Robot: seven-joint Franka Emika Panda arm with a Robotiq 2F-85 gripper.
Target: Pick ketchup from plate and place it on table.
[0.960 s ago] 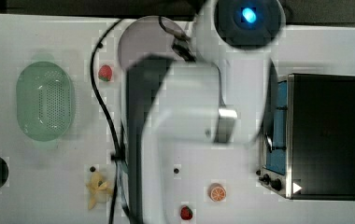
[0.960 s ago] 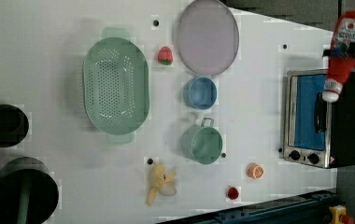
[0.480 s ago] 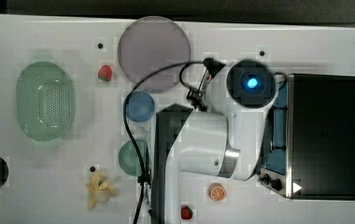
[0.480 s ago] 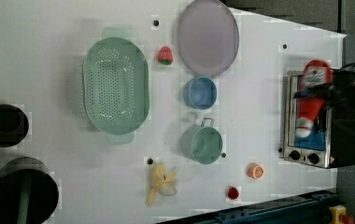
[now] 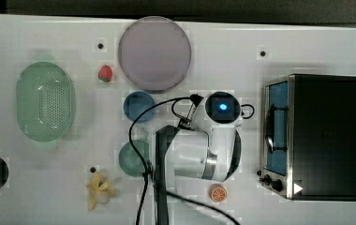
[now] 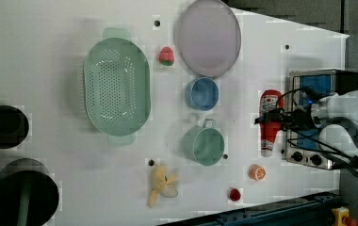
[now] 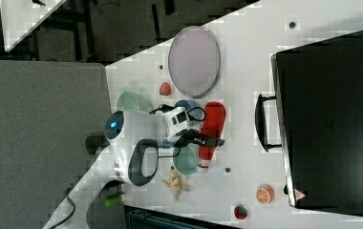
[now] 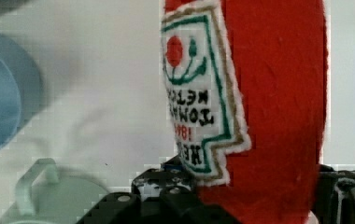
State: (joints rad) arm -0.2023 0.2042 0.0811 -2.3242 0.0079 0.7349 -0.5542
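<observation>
My gripper (image 6: 275, 118) is shut on the ketchup (image 6: 270, 123), a slim red bottle with a white label. The bottle lies lengthwise over the white table (image 6: 50, 47), between the green cup and the oven. I cannot tell whether it touches the tabletop. The right view has the ketchup (image 7: 212, 130) held across its lower half by the gripper (image 7: 204, 141). In the wrist view the ketchup (image 8: 278, 93) is close up, with dark fingers (image 8: 166, 198) on either side. The mauve-grey plate (image 5: 154, 53) lies bare at the far edge, well away from the bottle. In the top view the arm (image 5: 199, 150) hides the bottle.
A toaster oven (image 5: 323, 136) stands at the top view's right. A blue bowl (image 6: 201, 93) and a green cup (image 6: 204, 145) sit beside the bottle. A green basket (image 6: 116, 87), a strawberry (image 6: 166, 55), a banana (image 6: 160, 184) and an orange slice (image 6: 257, 172) lie around.
The arm has carried the ketchup from the left view's upper right, over the oven, leftwards and down towards the table beside the cup. In the top view the arm has cleared the plate.
</observation>
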